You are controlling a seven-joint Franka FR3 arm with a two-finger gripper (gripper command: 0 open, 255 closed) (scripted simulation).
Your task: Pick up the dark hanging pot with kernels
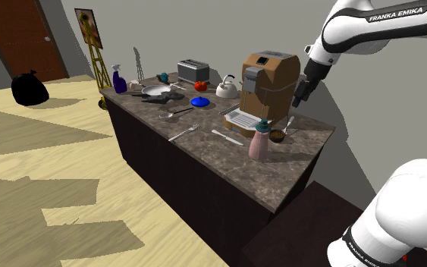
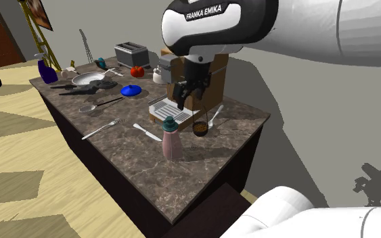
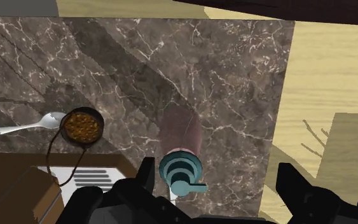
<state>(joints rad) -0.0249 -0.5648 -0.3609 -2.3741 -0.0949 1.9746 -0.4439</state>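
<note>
The small dark pot (image 1: 277, 136) filled with brown kernels sits on the marble counter (image 1: 204, 152), in front of the brown coffee machine (image 1: 268, 83). In the wrist view the pot (image 3: 83, 126) has a thin wire loop handle lying toward the machine's drip tray, and a spoon (image 3: 18, 127) touches its rim. My gripper (image 1: 299, 102) hangs open high above the counter, beside the machine. In the second exterior view the gripper (image 2: 182, 101) is above and slightly behind the pot (image 2: 198, 127). Nothing is between the fingers (image 3: 292, 181).
A pink bottle with a teal cap (image 1: 260, 140) stands right next to the pot, below my gripper (image 3: 219, 181). A knife (image 1: 227, 137) and fork (image 1: 183, 133) lie further along. A kettle (image 1: 227, 87), toaster (image 1: 193, 70), blue dish (image 1: 199, 102) and pan (image 1: 157, 90) crowd the far end.
</note>
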